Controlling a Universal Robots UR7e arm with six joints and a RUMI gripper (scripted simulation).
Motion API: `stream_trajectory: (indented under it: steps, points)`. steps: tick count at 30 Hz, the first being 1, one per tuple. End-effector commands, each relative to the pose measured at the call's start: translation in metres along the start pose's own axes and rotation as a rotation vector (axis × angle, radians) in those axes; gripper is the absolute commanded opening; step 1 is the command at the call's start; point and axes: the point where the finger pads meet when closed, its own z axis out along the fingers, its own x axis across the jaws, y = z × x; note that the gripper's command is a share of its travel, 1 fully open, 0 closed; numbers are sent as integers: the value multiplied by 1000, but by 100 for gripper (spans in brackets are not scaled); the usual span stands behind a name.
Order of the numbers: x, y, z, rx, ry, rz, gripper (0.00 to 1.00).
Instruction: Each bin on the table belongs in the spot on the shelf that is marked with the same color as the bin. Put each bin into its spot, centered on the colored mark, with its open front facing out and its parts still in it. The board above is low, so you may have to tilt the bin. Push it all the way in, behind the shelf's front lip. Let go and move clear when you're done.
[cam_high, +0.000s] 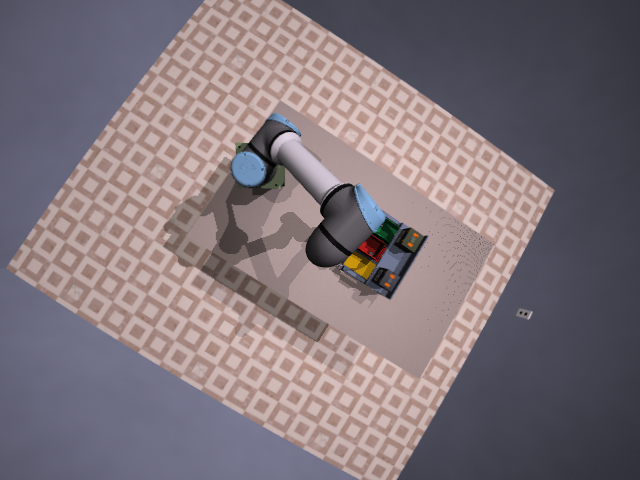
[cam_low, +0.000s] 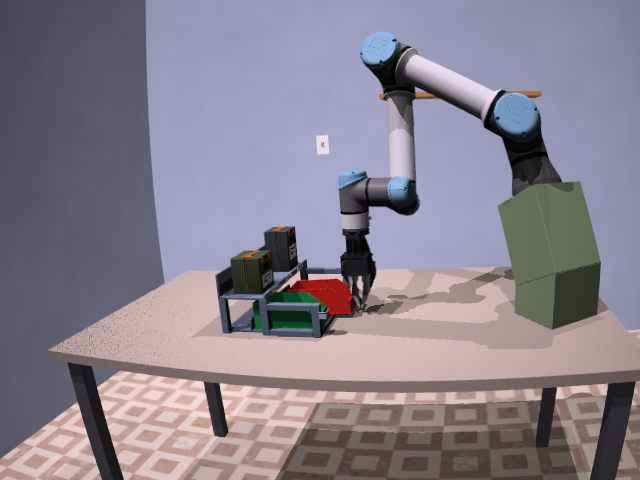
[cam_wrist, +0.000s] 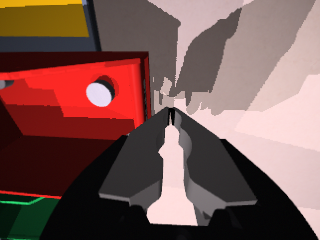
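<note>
While the arm reaches down over the middle of the counter (cam_low: 439, 341), the gripper (cam_low: 357, 301) hangs with its tips pinched together on nothing, just beside the outer end of the red bin (cam_low: 326, 295). That bin sits tilted, partly in the shelf (cam_low: 268, 310) between the green bin (cam_low: 284, 315) and the yellow bin (cam_high: 360, 265); a white part (cam_wrist: 97, 94) shows inside it. Whether the tips touch its wall is hard to tell. Two dark boxes (cam_low: 263, 260) stand on the top board.
</note>
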Motion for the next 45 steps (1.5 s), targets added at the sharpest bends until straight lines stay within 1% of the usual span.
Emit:
stream_trajectory:
  steps: [1, 45]
  points:
    - [-4, 0, -1, 1, -4, 0, 0]
    - [-26, 1, -1, 1, -4, -1, 0]
